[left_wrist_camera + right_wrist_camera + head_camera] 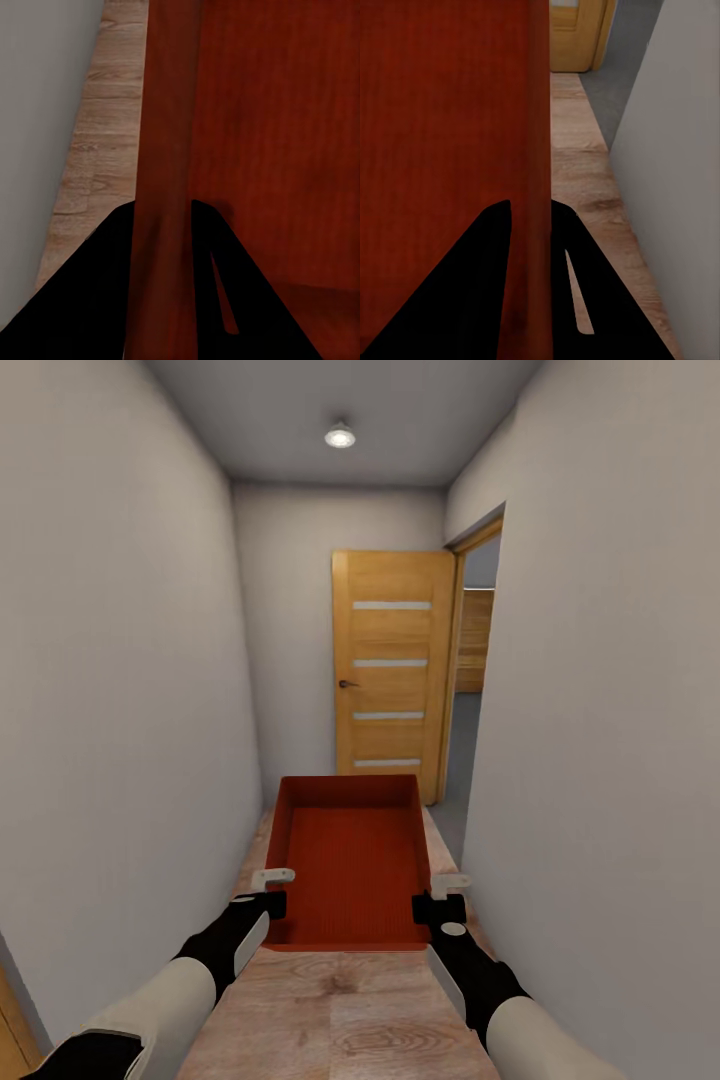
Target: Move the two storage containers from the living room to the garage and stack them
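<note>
Red-orange storage container (348, 860) carried level above wood plank floor (340, 1010) in a narrow hallway, open top up. Left gripper (270, 892) clamped on its left wall (161, 187), right gripper (442, 896) on its right wall (538, 150). Orange door (392, 670) ahead, open doorway (470, 690) beside it.

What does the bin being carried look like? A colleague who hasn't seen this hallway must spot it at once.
Look down the narrow white-walled hallway toward the orange door. In front of it, above the wood plank floor, the storage container hangs between the left claw and right claw, each clamped on a side wall. It is the one red-orange, open-top rectangular bin.
</note>
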You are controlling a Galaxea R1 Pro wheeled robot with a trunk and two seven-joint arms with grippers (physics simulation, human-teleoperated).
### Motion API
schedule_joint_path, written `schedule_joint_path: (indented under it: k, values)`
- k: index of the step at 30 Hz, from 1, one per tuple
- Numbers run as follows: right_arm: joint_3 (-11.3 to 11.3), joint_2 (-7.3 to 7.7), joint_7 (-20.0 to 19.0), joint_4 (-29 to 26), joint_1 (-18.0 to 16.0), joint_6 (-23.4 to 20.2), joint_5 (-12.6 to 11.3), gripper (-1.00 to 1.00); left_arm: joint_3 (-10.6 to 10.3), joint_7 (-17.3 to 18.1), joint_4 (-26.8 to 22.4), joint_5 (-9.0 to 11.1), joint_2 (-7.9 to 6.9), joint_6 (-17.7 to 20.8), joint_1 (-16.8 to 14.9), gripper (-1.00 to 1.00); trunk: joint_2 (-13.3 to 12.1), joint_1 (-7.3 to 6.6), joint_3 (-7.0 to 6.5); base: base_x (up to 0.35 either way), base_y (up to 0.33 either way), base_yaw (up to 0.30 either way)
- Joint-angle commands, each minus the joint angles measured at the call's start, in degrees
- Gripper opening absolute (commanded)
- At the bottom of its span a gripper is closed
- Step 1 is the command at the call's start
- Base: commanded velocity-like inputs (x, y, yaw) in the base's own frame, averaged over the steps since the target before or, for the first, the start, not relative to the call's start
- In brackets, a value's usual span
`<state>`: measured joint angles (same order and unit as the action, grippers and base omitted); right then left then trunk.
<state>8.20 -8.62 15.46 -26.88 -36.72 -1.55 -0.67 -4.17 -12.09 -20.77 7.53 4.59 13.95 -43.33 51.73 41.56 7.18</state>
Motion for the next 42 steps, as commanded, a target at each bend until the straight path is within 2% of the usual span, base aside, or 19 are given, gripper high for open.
schedule_joint_path:
  k: [1, 42]
  values:
    - [0.2, 0.54, 0.5, 0.2, 0.0, -0.1, -0.6, -1.0, 0.2, -1.5, -1.8, -1.1, -2.44, -2.3, -0.1, -1.0, 0.1, 0.04, 0.09, 0.322, 0.0, 0.0]
    - [0.3, 0.53, 0.6, 0.2, 0.0, -0.1, -0.5, -1.0, 0.2, -1.5, -1.8, -1.1, -2.73, -2.3, -0.1, -1.0, 0.1, 0.04, 0.09, 0.322, 0.0, 0.0]
